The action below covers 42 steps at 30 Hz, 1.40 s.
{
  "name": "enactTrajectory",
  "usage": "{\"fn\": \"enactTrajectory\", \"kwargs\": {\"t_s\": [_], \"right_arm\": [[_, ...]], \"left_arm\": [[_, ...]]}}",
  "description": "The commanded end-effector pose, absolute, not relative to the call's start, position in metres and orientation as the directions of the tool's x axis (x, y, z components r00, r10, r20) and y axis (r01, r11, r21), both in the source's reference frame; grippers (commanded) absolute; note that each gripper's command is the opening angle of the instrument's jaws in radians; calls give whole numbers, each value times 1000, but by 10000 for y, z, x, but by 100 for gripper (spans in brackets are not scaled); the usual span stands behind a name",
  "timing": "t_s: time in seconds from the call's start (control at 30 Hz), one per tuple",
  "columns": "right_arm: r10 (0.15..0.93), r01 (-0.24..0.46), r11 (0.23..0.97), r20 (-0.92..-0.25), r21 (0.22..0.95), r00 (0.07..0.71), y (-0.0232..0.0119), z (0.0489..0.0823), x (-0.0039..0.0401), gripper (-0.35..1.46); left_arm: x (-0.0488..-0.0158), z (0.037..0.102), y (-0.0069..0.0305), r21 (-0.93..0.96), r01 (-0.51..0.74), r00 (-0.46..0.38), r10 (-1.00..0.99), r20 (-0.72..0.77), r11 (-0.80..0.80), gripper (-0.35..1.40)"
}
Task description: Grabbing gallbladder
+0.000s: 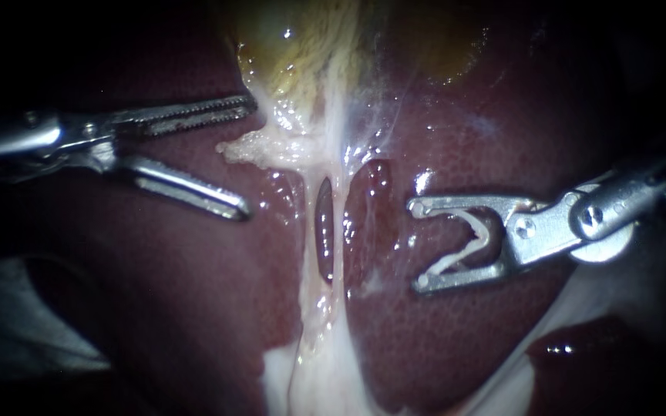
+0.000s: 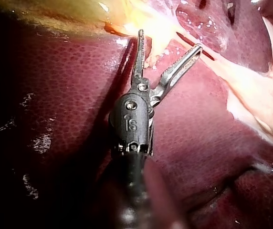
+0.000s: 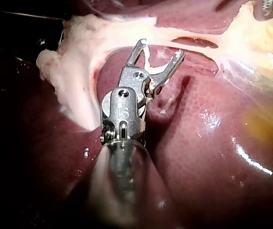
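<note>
- While the left instrument [image 1: 248, 154] is reaching in over the liver [image 1: 156, 308], its toothed jaws are standing wide apart and gripping nothing. The upper one is lying just beside the pale fringe [image 1: 260, 148] that is hanging under the gallbladder [image 1: 294, 46].
- The gallbladder, yellow-green and glistening, is sitting at the far end of the field above that fringe. Pale strands [image 1: 337, 231] are running down from it across the liver.
- The right instrument [image 1: 419, 245] is hovering well apart on the other side of the strands, with its jaws also spread. A small white piece [image 1: 468, 235] is lying between them near the hinge, and I cannot tell whether it is a clip or a shred of tissue.
- To grab well, I judge the left jaws should be advancing toward the gallbladder's lower edge. One jaw should be passing on each side of a real fold of wall, not just the loose fringe.
- Closing should be going slowly, since a thin bite is likely to tear or slip. The tips should be keeping clear of the liver surface.
</note>
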<state>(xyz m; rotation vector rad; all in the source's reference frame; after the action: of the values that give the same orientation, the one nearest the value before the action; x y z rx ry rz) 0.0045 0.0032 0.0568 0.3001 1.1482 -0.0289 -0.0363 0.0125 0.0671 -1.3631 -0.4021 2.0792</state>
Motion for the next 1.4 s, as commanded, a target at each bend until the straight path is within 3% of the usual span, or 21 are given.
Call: {"fn": "enactTrajectory", "kwargs": {"t_s": [0.03, 0.37, 0.6, 0.73, 1.1, 1.4], "right_arm": [[130, 176, 960, -901, 220, 414, 32, 568, 45, 50], [130, 175, 960, -901, 220, 414, 32, 567, 46, 50], [130, 175, 960, -901, 220, 414, 32, 567, 46, 50], [130, 175, 960, -901, 220, 414, 32, 567, 46, 50], [131, 175, 960, -901, 220, 415, 33, 568, 45, 50], [131, 175, 960, -901, 220, 415, 33, 568, 45, 50]], "left_arm": [[-364, 672, 122, -565, -335, -287, 652, -701, -754, 67], [-364, 683, 111, -612, -374, -304, 715, -630, -698, 32], [-359, 683, 113, -637, -384, -294, 743, -602, -668, -3], [-356, 679, 115, -656, -393, -289, 763, -578, -645, -33], [-345, 631, 123, -705, -408, -272, 815, -512, -580, -35], [-311, 576, 162, -716, -425, -260, 832, -489, -554, -35]]}}
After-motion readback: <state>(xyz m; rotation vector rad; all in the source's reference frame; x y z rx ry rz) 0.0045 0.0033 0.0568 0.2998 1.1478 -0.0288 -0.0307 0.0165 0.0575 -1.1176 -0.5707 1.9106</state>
